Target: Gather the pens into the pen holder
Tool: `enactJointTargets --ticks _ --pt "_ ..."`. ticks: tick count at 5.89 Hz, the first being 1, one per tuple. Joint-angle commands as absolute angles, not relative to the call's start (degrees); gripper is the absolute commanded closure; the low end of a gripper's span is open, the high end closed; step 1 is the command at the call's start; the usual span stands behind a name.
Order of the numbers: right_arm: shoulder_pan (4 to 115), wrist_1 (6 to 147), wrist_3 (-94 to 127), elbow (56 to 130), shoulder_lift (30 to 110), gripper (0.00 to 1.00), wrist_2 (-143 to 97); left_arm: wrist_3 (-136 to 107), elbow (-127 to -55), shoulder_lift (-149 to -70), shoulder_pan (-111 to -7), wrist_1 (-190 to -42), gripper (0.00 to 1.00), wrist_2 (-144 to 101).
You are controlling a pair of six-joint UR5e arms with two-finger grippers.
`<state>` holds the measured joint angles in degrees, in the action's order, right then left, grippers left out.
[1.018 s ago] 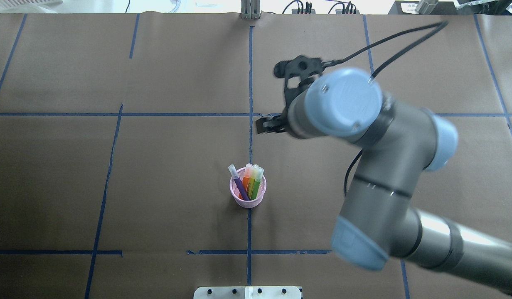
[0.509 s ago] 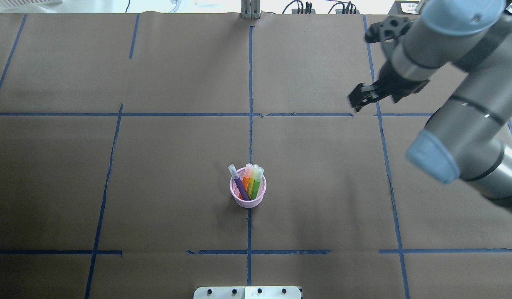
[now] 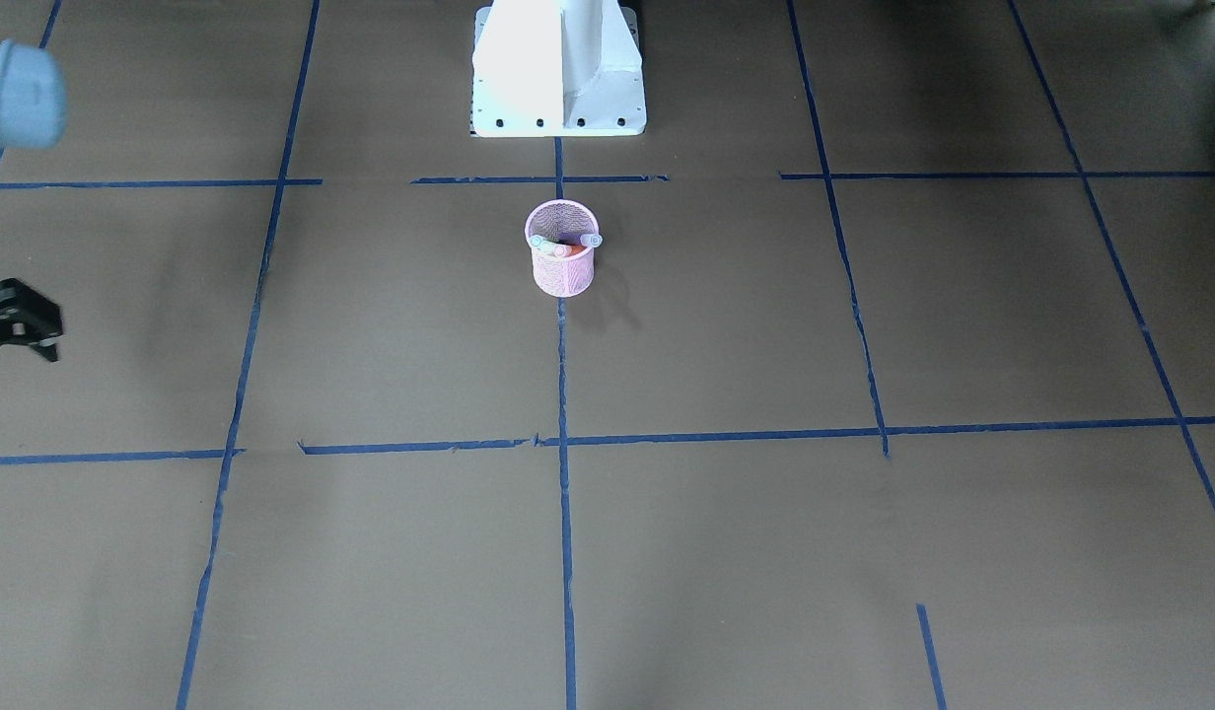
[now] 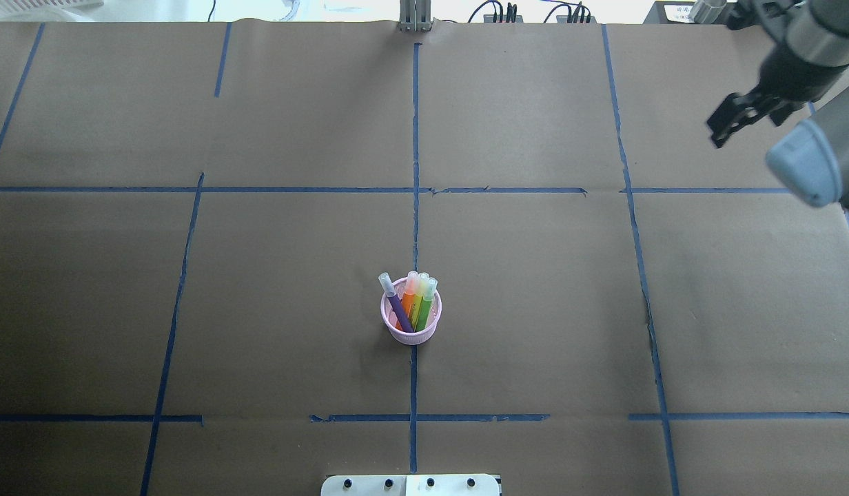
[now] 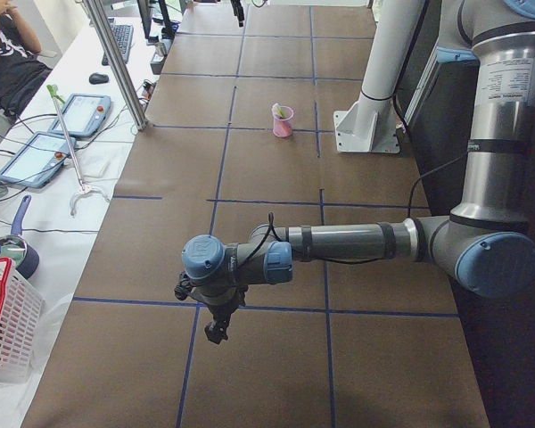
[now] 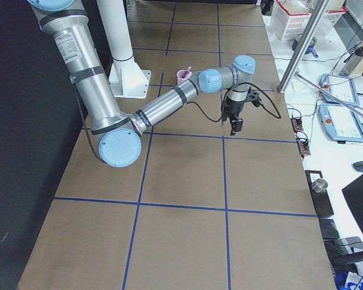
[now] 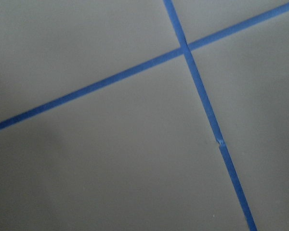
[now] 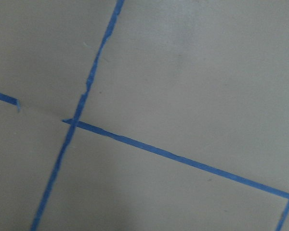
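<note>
The pink mesh pen holder [image 4: 411, 329] stands upright near the table's middle, on a blue tape line. It also shows in the front-facing view [image 3: 563, 268] and in both side views [image 5: 283, 123] [image 6: 183, 77]. The purple pen [image 4: 397, 306], orange pen [image 4: 408, 297] and green pen [image 4: 426, 303] stand inside it, pale caps up. My right gripper [image 4: 719, 129] hangs far to the right rear of the holder, empty, and its jaws look open; it also shows in the front-facing view [image 3: 18, 321]. My left gripper [image 5: 216, 332] shows only in the exterior left view, far from the holder; it is open and empty.
Blue tape lines grid the brown table top. The robot's white base [image 3: 558, 69] is just in front of the holder. A white basket [image 5: 4, 321], tablets and an operator are off the table's far side. Both wrist views show only bare table and tape.
My right arm has swung from over the table's middle, just beyond the holder, out to the far right rear. The holder and pens have not moved.
</note>
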<state>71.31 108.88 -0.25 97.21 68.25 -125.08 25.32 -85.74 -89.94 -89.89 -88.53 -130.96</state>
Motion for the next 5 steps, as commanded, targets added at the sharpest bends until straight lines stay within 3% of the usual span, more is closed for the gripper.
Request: enactJointTargets --ticks 1,2,5 --pt "82.73 108.63 -20.47 83.05 68.73 0.00 -128.05 25.22 -86.66 -88.77 -90.00 -88.51 0.00 -131.04" --pt "86.19 108.63 -24.92 79.40 69.08 0.00 -127.97 25.14 -87.18 -88.68 -90.09 -88.51 0.00 -130.96" --pt "90.86 92.23 -25.40 79.89 86.09 0.00 -131.48 24.43 -87.19 -88.68 -90.09 -88.51 0.00 -130.96"
